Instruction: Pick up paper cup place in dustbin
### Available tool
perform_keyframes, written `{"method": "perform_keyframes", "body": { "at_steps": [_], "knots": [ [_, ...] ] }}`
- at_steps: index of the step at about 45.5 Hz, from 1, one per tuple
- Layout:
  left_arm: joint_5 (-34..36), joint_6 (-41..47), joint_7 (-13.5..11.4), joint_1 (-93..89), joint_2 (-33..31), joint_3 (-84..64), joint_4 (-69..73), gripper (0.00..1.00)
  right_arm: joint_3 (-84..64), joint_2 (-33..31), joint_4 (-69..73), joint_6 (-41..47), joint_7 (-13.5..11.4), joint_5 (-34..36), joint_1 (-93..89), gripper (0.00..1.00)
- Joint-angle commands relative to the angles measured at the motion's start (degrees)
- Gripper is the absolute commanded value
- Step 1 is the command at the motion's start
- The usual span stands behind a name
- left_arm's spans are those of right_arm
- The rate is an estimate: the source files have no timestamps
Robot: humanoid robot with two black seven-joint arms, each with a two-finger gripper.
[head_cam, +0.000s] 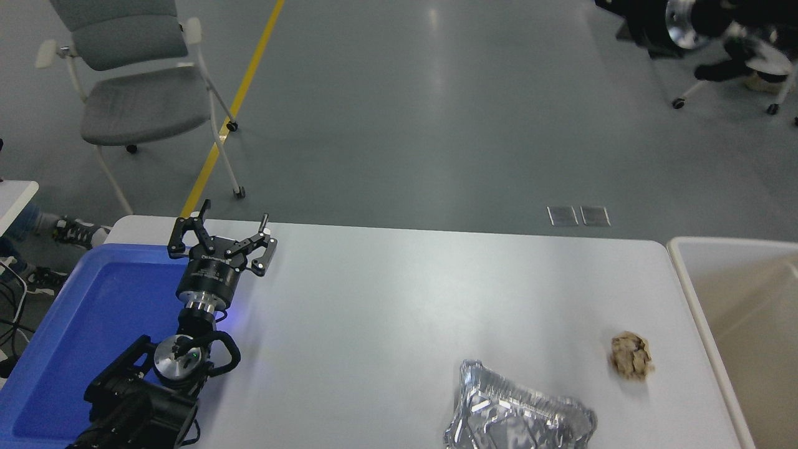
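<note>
The landmark here is the dustbin (735, 349), which stands against the right end of the white counter (386, 299).

Far to the left of the dustbin, a blue tray (81, 324) lies at the counter's other end. The left gripper (222, 235) is parked above the tray's right edge, with its fingers spread wide and nothing between them.

Closer to the dustbin, a silver foil tray (517, 415) sits at the near edge of the counter. A crumpled brown paper ball (631, 356) lies just left of the dustbin's rim.

The right gripper (648, 25) is high above the dustbin, at the top edge of the view. It is blurred and partly cut off, so I cannot tell if it is released or clenched.

The paper cup is not visible anywhere, neither on the counter nor in the part of the dustbin that shows. Probably it is already dropped inside, but I cannot confirm this. To finish well, the right arm should stay clear of the dustbin's rim and the paper ball.
</note>
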Motion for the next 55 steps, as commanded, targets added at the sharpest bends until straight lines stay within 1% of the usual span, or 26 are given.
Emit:
{"method": "perform_keyframes", "body": {
  "at_steps": [1, 7, 15, 21, 39, 46, 55],
  "knots": [
    [0.0, 0.0, 0.0, 0.0, 0.0, -0.1, 0.0, 0.99, -20.6, 3.6, 16.8, 10.1, 1.1, -1.2, 18.1, 1.00],
    [0.0, 0.0, 0.0, 0.0, 0.1, -0.1, 0.0, 0.99, -25.1, 3.9, 19.5, 16.4, 2.0, -3.1, 18.2, 1.00],
    [0.1, 0.0, 0.1, 0.0, 0.1, -0.2, 0.0, 0.99, -27.4, 6.1, 24.8, 24.2, 2.7, -3.1, 18.8, 1.00],
    [0.1, 0.0, 0.1, 0.1, 0.1, -0.2, 0.0, 0.99, -27.1, 8.5, 24.8, 24.6, 2.7, -3.0, 18.4, 1.00],
    [0.1, 0.0, 0.1, 0.1, 0.1, -0.2, 0.0, 0.99, -29.8, 8.3, 24.8, 25.2, 2.8, -2.8, 9.6, 1.00],
    [0.1, 0.0, 0.1, 0.1, 0.1, -0.2, 0.0, 0.99, -29.8, 8.3, 24.8, 27.5, 3.2, -2.2, 9.5, 1.00],
    [0.1, 0.0, 0.1, 0.0, 0.1, -0.2, 0.0, 0.99, -29.8, 7.2, 24.8, 32.8, 3.3, -2.2, 11.2, 1.00]
  ]
}}
